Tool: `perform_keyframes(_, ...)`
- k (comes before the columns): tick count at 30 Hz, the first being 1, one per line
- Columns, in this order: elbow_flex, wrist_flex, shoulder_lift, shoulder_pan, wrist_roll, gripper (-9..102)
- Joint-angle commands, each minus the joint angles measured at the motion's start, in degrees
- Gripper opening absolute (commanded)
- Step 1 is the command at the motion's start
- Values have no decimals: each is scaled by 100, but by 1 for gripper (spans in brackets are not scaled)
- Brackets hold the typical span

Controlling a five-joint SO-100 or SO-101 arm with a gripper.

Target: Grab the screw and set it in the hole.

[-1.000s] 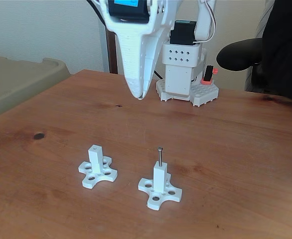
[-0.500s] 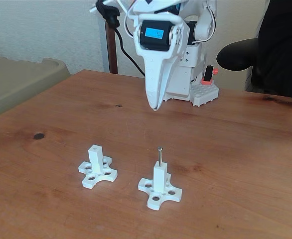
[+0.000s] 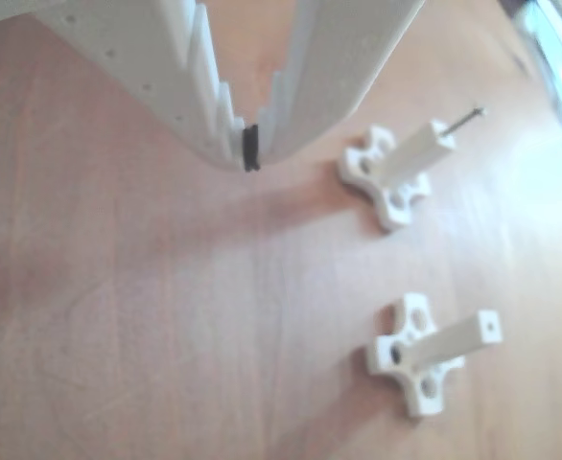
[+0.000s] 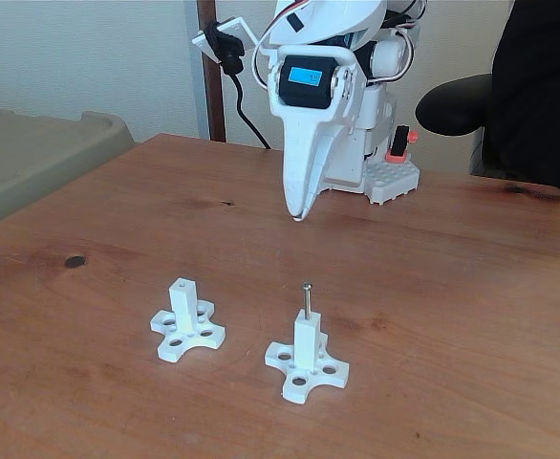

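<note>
Down swings the white two-finger gripper [image 4: 299,216], fingers pressed together on nothing, because the thin silver screw [image 4: 306,298] stands upright in the right-hand white cross-based post [image 4: 305,356] on the wooden bench [image 4: 452,287].

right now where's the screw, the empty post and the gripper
screw [image 4: 307,298], fixed view, on its bare shaft above the post
empty post [image 4: 183,304], fixed view, on the upright white stem
gripper [image 4: 298,216], fixed view, at the tips of the closed jaws

No readable text anywhere. Blue label [image 4: 306,76] on motor above claw [image 4: 297,214] has light marks, too small to make out. Nothing printed on table [image 4: 471,287].
</note>
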Motion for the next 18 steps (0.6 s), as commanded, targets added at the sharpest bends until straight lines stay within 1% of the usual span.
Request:
perform_keyframes(1,-26,264,378,70,44,-4)
perform_keyframes(3,35,413,703,114,35,-4)
perform_keyframes(18,35,501,729,237,18,-4)
